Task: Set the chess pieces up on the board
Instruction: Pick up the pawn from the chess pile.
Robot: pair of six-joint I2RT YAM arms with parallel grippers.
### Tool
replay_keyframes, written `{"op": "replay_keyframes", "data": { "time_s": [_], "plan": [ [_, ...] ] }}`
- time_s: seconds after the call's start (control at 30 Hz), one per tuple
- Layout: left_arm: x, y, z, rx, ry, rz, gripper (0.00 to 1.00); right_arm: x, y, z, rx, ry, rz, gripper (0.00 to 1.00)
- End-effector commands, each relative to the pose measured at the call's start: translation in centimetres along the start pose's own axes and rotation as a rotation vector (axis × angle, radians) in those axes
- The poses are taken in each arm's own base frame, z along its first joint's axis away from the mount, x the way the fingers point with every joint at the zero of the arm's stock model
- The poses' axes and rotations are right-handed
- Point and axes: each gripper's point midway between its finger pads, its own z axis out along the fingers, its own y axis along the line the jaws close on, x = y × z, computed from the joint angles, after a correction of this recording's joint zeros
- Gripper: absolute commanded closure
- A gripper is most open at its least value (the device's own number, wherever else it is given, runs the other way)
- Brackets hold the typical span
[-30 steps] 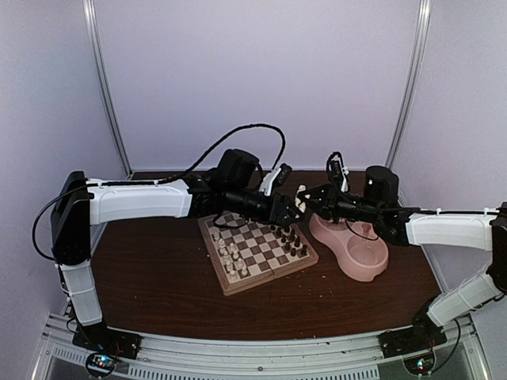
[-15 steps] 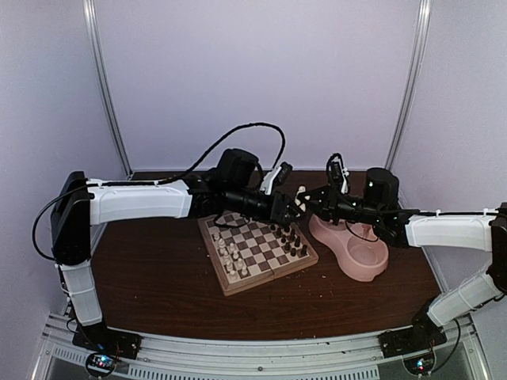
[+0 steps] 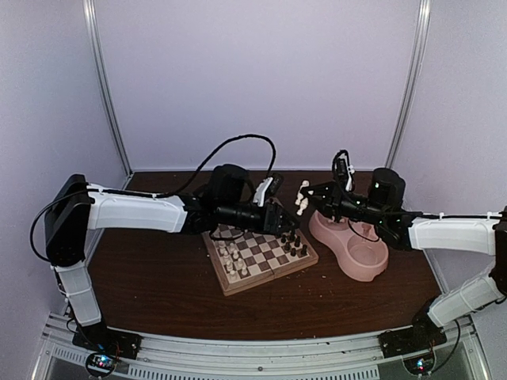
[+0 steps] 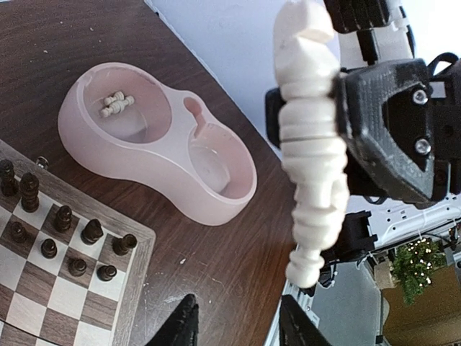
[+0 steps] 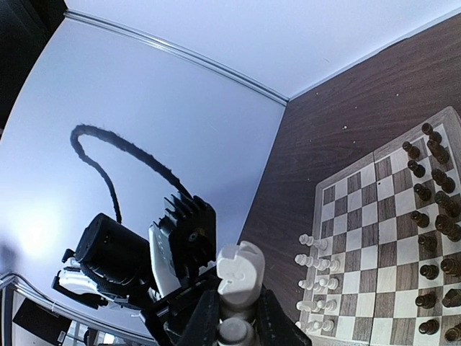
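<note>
Holding: right gripper (image 5: 240, 321) clamped on two white pieces (image 5: 240, 277), raised above the surface (image 3: 158, 277) between the bowl (image 4: 158, 169) and the right edge of the board (image 3: 257, 252).
Left gripper (image 4: 241, 328): fingers apart, nothing between them, over the board's far right corner.
Done: dark pieces (image 3: 293, 241) stand in two rows along the board's right edge; most white pieces (image 5: 317, 277) stand along its left edge.
Outstanding: the held pieces are not yet placed; two loose pieces (image 4: 117, 105) lie in the bowl's far compartment.
Progress (estimate): late stage; only the white side needs completing.
</note>
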Motion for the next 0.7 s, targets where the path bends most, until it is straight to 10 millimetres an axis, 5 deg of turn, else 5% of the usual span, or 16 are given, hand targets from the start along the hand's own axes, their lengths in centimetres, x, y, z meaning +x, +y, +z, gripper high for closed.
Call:
{"op": "replay_keyframes", "data": {
  "time_s": [0.0,0.67],
  "plan": [
    [-3.8,-4.6,-2.4,0.117,-0.204,0.089,0.59,-1.3,2.3,-0.9,-0.081,-0.08,0.005,0.94],
    [-5.2,-5.7,-1.9,0.151,-0.253,0.109,0.63,-1.6,2.9,-1.4,-0.119,-0.118,0.042,0.94]
  ]
}}
